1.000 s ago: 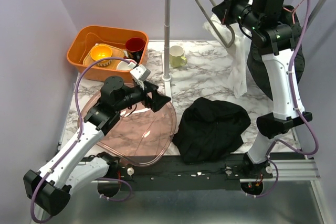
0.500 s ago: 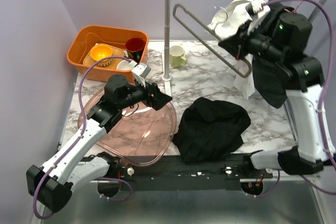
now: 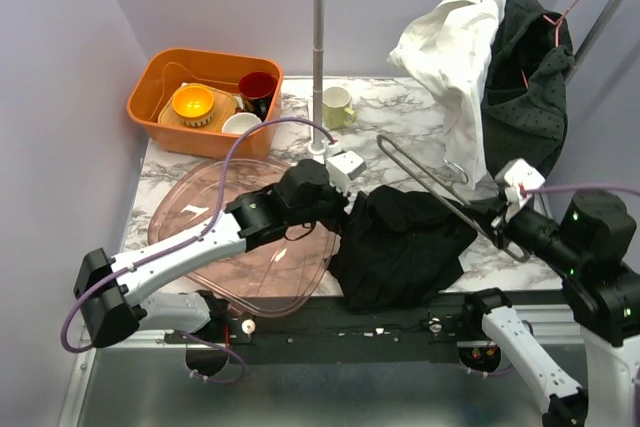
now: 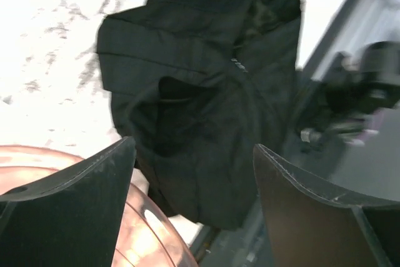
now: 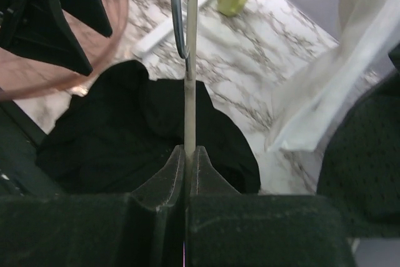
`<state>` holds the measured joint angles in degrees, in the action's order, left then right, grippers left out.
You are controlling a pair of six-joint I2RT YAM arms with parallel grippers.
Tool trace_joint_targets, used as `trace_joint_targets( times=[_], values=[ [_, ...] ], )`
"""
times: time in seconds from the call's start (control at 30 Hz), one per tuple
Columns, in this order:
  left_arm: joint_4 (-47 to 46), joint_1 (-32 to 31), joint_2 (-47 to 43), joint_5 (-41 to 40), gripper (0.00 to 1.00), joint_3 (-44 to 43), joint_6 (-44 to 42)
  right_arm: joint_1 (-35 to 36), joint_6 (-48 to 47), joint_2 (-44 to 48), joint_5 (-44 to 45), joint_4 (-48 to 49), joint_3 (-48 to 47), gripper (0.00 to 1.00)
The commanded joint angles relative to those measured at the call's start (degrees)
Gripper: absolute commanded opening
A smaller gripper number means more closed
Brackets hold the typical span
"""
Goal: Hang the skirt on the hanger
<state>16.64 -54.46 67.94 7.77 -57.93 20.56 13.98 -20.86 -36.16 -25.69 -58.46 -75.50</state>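
- The skirt point(image 3: 400, 242) lies as a crumpled black heap on the marble table point(image 3: 400, 137), near the front edge and just beside the pink tray point(image 3: 200, 232).
- We judge it soft, limp and light. It will sag and unfold when lifted, so a pinch in the middle of the heap would only raise a bunch of cloth.
- The better hold, to our mind, is a firm edge such as the waistband. We cannot tell which fold that is from these views.
- The left fingers point(image 4: 81, 198) stand wide apart and empty over the skirt's tray-side edge. We cannot tell whether they touch the cloth.
- The right fingers point(image 5: 165, 179) are clamped together on the thin wire of the hanger point(image 3: 440, 182), which slants over the skirt's right side.
- The hanger looks stiff, light and smooth, so we expect it may swivel in that narrow grip once cloth weighs on it.
- The matte fabric should not slip from the fingers. Its loose layers may slide over one another, so we would gather a thick fold.
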Motion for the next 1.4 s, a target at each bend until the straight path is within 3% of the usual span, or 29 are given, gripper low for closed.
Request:
trace_joint_targets(
  times=[0.0, 0.23, 0.53, 0.57, 0.63, 0.67, 0.73, 0.77, 0.8, 1.1, 1.37],
  values=[
    [4.45, -5.3, 6.14, -18.39, 0.87, -4.64, -6.31, -4.3, -6.29, 9.94, 5.74, -6.92, 5.1, 0.01],
    [6.73, -6.36, 17.12, -20.26, 0.87, -11.5, -13.69, -9.67, -8.67, 16.73, 0.82, -11.85, 11.78, 0.01],
    [9.46, -6.1, 24.78, -17.27, 0.75, -18.18, -18.0, -10.11, -10.78, 17.27, -1.02, -14.49, 13.28, 0.01],
    [9.72, -5.93, 25.22, -16.57, 0.65, -18.88, -18.09, -10.11, -11.47, 17.09, -1.2, -14.93, 13.19, 0.01],
    [11.03, -5.31, 26.97, -15.86, 0.58, -19.85, -18.36, -10.11, -12.18, 16.48, -1.64, -15.89, 13.02, 0.01],
    [11.48, -5.05, 27.5, -15.86, 0.42, -20.46, -18.36, -10.02, -13.05, 16.3, -2.08, -16.33, 12.84, 0.01],
    [11.83, -4.34, 28.21, -16.03, 0.21, -20.47, -18.01, -10.11, -13.76, 15.6, -3.3, -17.47, 12.58, 0.01],
    [11.66, -3.56, 27.95, -16.38, 0.03, -19.94, -16.96, -10.11, -14.81, 15.33, -3.83, -18.09, 12.49, 0.01],
    [11.4, -3.12, 27.51, -16.38, 0.0, -19.59, -16.52, -10.11, -15.34, 15.07, -4.45, -18.71, 12.05, 0.01],
    [9.9, 1.72, 21.18, -9.63, 0.0, -18.09, -8.26, -10.11, -21.06, 10.15, -11.92, -24.16, 7.13, 0.01],
    [9.64, 2.51, 17.75, -5.67, 0.0, -18.44, -7.46, -10.11, -22.56, 5.67, -14.3, -22.41, 9.05, 0.01]
  ],
)
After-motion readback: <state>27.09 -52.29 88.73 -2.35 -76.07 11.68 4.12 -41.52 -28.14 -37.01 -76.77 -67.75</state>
